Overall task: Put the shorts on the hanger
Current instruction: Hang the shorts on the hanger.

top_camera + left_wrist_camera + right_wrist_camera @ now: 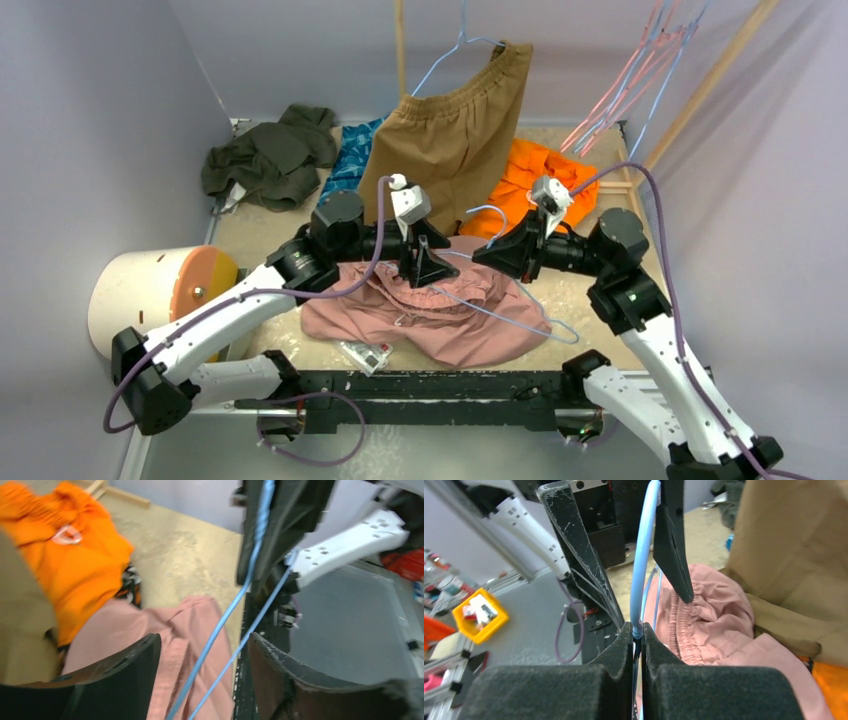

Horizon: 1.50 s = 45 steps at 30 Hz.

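Pale lavender walls [90, 120] closing in at 9, 12, 3 o'clock. Beige speckled tabletop [262, 232] at centre. Wooden poles [400, 45] leaning at 12 and 2. White drum [130, 290], orange face, 8 o'clock. Light soft, even.

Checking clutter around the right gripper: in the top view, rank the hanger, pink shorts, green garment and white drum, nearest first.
1. Hanger: clamped in the right gripper.
2. Shorts: just beneath it, table centre.
3. Green garment: back left corner.
4. White drum: far left edge.
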Tool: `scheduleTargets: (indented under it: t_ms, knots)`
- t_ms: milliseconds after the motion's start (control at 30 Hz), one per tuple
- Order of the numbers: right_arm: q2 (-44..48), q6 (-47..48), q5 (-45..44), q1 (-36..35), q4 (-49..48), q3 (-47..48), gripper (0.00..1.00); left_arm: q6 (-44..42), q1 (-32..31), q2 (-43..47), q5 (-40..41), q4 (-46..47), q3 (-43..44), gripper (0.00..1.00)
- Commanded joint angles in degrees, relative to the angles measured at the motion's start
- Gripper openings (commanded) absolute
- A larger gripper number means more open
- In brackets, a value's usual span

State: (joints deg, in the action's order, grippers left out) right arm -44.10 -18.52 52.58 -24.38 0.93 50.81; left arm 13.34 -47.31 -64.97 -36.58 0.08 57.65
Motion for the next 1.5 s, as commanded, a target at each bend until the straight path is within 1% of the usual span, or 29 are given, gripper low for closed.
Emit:
scheduleTargets:
  t_ms: [0, 67, 133, 200, 233, 267, 333, 367, 433, 500, 700, 833, 933, 967, 1100, 1300, 1467]
  knots:
    - [5.3, -1.1, -13.1, -0.1, -2.6, -2.1, 0.00, -4.2, -0.2, 7.2, 19.7, -10.0, 2.6, 0.68]
    - [7.1, -1.1, -18.4, -0.1, -1.6, -3.2, 0.00, -3.3, -0.2, 10.4, 29.9, -14.1, 2.3, 0.71]
    - [9.0, -0.3, -21.2, -0.1, -0.6, -4.4, 0.00, -0.3, -0.2, 13.6, 38.9, -17.9, 1.5, 0.73]
    - [10.7, -0.3, -22.4, -0.1, 0.2, -5.8, 0.00, 5.7, -0.1, 16.0, 47.9, -22.5, 0.8, 0.75]
    - [11.4, -0.4, -22.0, -0.1, 0.5, -6.6, 0.00, 9.0, -0.1, 16.4, 51.7, -27.6, 1.2, 0.75]
    - [11.9, -0.6, -21.8, -0.1, 0.9, -7.3, 0.00, 11.0, -0.1, 16.2, 54.1, -30.2, 1.9, 0.76]
    - [12.6, -0.6, -21.4, -0.1, 2.4, -8.1, 0.00, 13.3, -0.2, 15.5, 57.4, -39.4, 2.8, 0.77]
    - [12.9, -0.4, -21.4, -0.1, 3.0, -8.4, 0.00, 14.0, -0.1, 15.2, 59.0, -42.1, 2.8, 0.77]
    - [13.8, -0.4, -21.5, -0.1, 3.9, -9.0, 0.00, 16.2, -0.2, 15.1, 62.2, -45.9, 1.8, 0.78]
    - [14.2, -0.3, -21.8, -0.1, 4.6, -9.0, 0.00, 20.5, -0.1, 14.9, 67.5, -48.2, 1.4, 0.79]
    - [15.2, -1.4, -22.4, -0.1, 4.8, -8.6, 0.00, 23.0, -0.1, 14.1, 69.6, -45.7, -1.6, 0.73]
    - [15.8, -1.5, -22.5, -0.1, 5.8, -8.1, 0.00, 24.5, -0.1, 9.9, 71.3, -46.1, -2.3, 0.58]
    - [16.6, -1.8, -22.4, -0.1, 6.0, -8.1, 0.00, 24.0, -0.2, 7.2, 68.8, -43.7, -4.2, 0.47]
    - [16.9, -1.8, -22.4, -0.1, 6.0, -8.2, 0.00, 23.6, -0.2, 6.4, 67.7, -42.9, -4.7, 0.45]
    - [17.0, -1.9, -22.4, -0.1, 6.7, -8.3, 0.00, 22.4, -0.2, 4.4, 64.3, -40.4, -6.4, 0.44]
    - [16.4, -1.7, -21.8, -0.1, 8.0, -8.8, 0.00, 21.8, -0.2, 6.1, 62.4, -37.5, -9.2, 0.48]
    - [16.0, -1.8, -21.2, -0.1, 7.7, -8.5, 0.00, 21.0, -0.2, 5.2, 61.1, -36.2, -9.8, 0.49]
